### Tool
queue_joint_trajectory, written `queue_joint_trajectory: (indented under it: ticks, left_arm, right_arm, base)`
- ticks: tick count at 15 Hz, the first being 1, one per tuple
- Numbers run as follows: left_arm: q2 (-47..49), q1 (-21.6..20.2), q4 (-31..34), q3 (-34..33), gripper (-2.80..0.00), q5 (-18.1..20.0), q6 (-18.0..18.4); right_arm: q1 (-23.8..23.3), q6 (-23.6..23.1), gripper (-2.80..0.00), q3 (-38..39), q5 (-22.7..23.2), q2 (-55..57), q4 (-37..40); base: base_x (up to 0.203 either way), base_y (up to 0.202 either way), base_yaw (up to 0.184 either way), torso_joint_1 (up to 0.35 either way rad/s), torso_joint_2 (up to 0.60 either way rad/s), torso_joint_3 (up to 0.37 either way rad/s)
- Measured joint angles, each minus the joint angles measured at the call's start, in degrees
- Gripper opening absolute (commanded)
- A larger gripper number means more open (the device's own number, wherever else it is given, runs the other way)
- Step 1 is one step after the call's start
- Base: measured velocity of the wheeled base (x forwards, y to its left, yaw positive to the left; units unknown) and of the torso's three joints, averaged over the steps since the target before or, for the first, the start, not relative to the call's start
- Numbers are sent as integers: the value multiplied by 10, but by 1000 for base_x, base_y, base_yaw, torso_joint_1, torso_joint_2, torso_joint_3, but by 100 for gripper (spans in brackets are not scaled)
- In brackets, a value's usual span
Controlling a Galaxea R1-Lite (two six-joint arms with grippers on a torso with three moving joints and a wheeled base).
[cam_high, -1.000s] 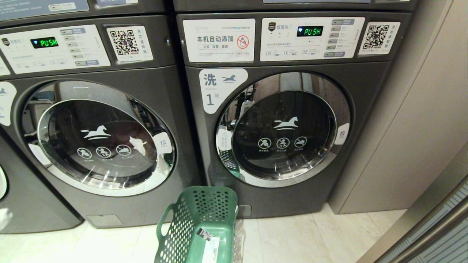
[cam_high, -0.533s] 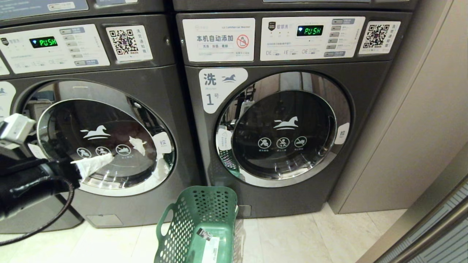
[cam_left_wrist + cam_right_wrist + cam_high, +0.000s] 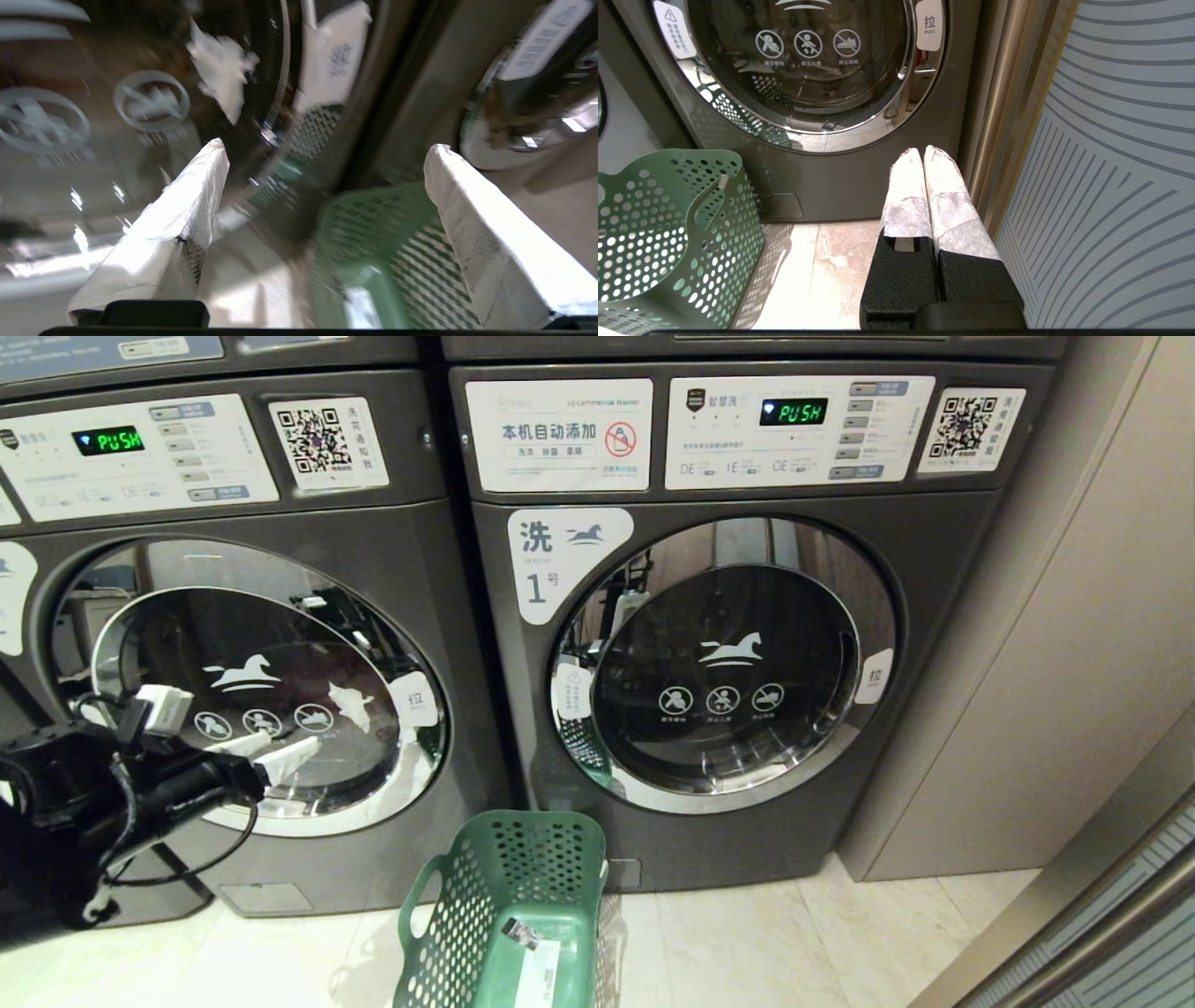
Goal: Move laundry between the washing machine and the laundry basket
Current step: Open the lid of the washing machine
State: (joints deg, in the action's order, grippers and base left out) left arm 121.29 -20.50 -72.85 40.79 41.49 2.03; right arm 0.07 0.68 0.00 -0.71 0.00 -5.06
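The left gripper [image 3: 266,753] hangs in front of the lower part of the round chrome-ringed door [image 3: 252,686] of the washing machine [image 3: 401,560], the left-hand one of two dark grey front-loaders. Its two white-wrapped fingers [image 3: 285,758] point toward the door glass and stand wide apart with nothing between them, as the left wrist view shows [image 3: 327,149]. Whether the fingertips touch the glass cannot be told. The door is closed, and a white scrap of laundry [image 3: 352,707] shows behind the glass, just to the right of the fingertips; dim reddish cloth lies deeper in the drum, too dark to make out.

The green laundry basket [image 3: 509,915] with round holes and a white sticker stands on the pale tiled floor [image 3: 747,943] in front of the seam between the two machines, near the gripper and lower than it, off to its right. No garment can be seen inside the basket from the head view.

The right gripper [image 3: 923,154] is held level, well above the floor, in front of the second machine, labelled 1 [image 3: 709,616], with its two wrapped fingers pressed together and empty, close to a striped wall panel [image 3: 1111,163].
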Motion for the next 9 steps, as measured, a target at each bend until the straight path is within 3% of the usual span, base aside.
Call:
queue_joint_trajectory:
  ticks: [4,9]
  left_arm:
    - [102,9,-28,126,0,8,30]
    - [156,70,-6,199,0,-3,32]
  right_arm:
    - [0,0,-280,0,0,0,0]
    - [0,0,-280,0,0,0,0]
  base:
    - [0,0,0,0,0,0]
    - [0,0,0,0,0,0]
